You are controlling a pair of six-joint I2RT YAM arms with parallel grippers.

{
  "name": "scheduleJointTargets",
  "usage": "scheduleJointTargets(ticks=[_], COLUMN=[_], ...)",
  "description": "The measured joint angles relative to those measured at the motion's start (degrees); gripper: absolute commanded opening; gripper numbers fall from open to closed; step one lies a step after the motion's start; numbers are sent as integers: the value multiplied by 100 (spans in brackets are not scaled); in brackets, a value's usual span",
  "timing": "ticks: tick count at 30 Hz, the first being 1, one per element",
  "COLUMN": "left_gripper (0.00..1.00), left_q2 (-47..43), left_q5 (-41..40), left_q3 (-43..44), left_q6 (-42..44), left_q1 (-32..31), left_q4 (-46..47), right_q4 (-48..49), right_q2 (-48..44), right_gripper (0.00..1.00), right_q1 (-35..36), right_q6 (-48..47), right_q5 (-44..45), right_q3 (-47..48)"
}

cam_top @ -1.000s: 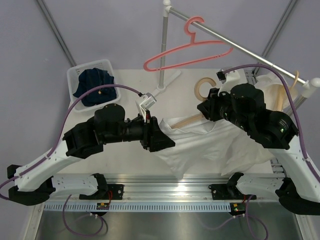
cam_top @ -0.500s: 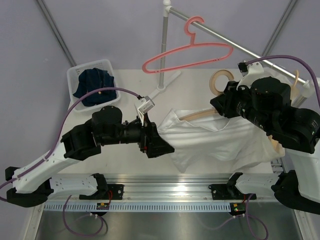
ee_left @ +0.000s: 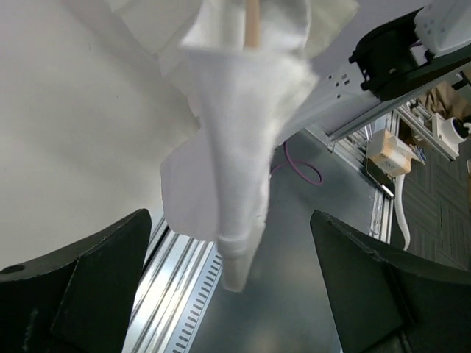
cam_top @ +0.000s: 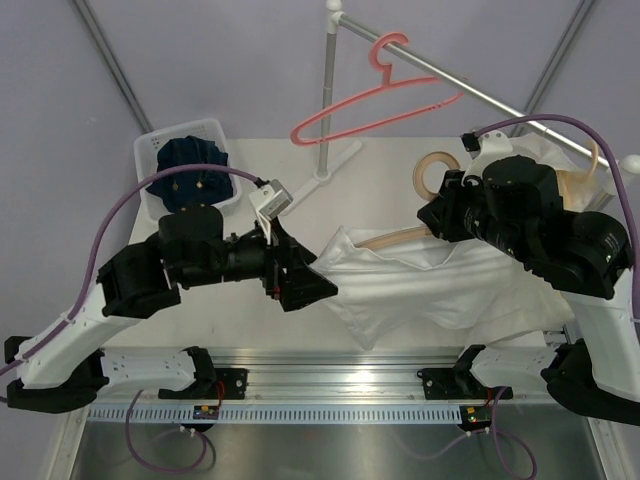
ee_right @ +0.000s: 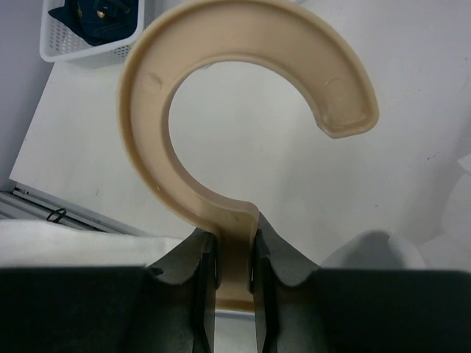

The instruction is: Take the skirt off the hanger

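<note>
The white skirt [cam_top: 450, 285] hangs on a beige hanger and droops over the table's front right. My right gripper [cam_top: 437, 212] is shut on the hanger's neck, just below its round hook [cam_top: 430, 172]. In the right wrist view the fingers [ee_right: 202, 272] clamp the neck [ee_right: 235, 220] from both sides. My left gripper [cam_top: 305, 285] is open at the skirt's left end [cam_top: 340, 250]. In the left wrist view the skirt's bunched end [ee_left: 235, 118] hangs ahead, between the wide-apart fingers [ee_left: 81, 287] and not touching them. The hanger's rod [ee_left: 252, 22] pokes out of the cloth.
A pink hanger [cam_top: 375, 100] hangs on the metal rail [cam_top: 490, 98] above the table's back. The rack's pole [cam_top: 325, 100] stands at back centre. A white basket [cam_top: 150, 150] with dark blue clothing sits at back left. Another beige hanger [cam_top: 592, 170] is at far right.
My left gripper has opened wider at the skirt's end. My right gripper has lifted the hanger up and to the right, raising the skirt.
</note>
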Motion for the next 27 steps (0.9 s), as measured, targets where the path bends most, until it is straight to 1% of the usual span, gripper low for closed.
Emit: scheduleJointTargets(ticks=[4,6,16,20,21,27], left_gripper=[94,94,94,91,89,86], left_q2=[190,291,914,957,957,955], left_q5=[-153,-177,-184,-227,-251,-404], left_q3=[798,1012,1051,1060,1064,1082], left_q6=[278,367,525,590,601,616], left_q1=[0,0,0,0,0,0], left_q4=[-243,-286,-450,-461,-461,-450], right_q4=[-4,0,-2,-2,-2,24], right_q2=[-2,7,24,42,42,-4], right_gripper=[0,0,0,0,0,0], right_q1=[-9,-9,-11,-11,-11,-11], right_q6=[0,4,26,42,42,50], right_q5=[-138,-199,-415,-452,-450,-452], right_q3=[-212,-269,-304,-304,-304,-404])
